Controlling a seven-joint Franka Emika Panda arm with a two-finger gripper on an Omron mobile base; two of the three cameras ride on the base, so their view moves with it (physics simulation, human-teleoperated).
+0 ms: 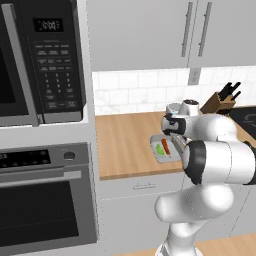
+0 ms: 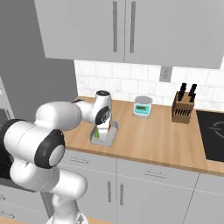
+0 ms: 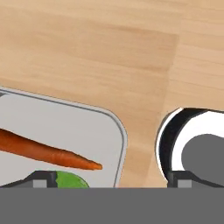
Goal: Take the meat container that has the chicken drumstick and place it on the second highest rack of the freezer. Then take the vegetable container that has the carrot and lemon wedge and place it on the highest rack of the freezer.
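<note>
In the left base view the vegetable container (image 1: 161, 156), a shallow grey tray, sat right of centre on the wooden counter (image 1: 125, 145), near the counter's front edge. The carrot (image 1: 165, 146) and the lime-green lemon wedge (image 1: 159, 149) lay side by side inside it, the wedge to the left. The gripper (image 1: 172, 144) hung directly above the tray's right part, at the end of the white arm that filled the lower right of the frame; its jaws stood spread wide with nothing between them.

In the right base view the tray (image 2: 111, 135) lay left of centre, largely covered by the wrist, with the gripper (image 2: 101, 132) pointing down into it and a sliver of green (image 2: 96, 134) showing at its left side. A small kitchen scale (image 2: 142, 106) stood behind the tray against the tiled wall, and a knife block (image 2: 182, 109) stood further right.

In the hand view the tray's rounded corner (image 3: 119, 131) occupied the lower left, the carrot (image 3: 43, 151) lying across it with its tip pointing right, and the lemon wedge (image 3: 72, 180) peeked up at the bottom edge. One fingertip (image 3: 41, 178) rose over the tray, the other (image 3: 186, 178) over a round black-and-white joint of the robot's own arm at lower right
</note>
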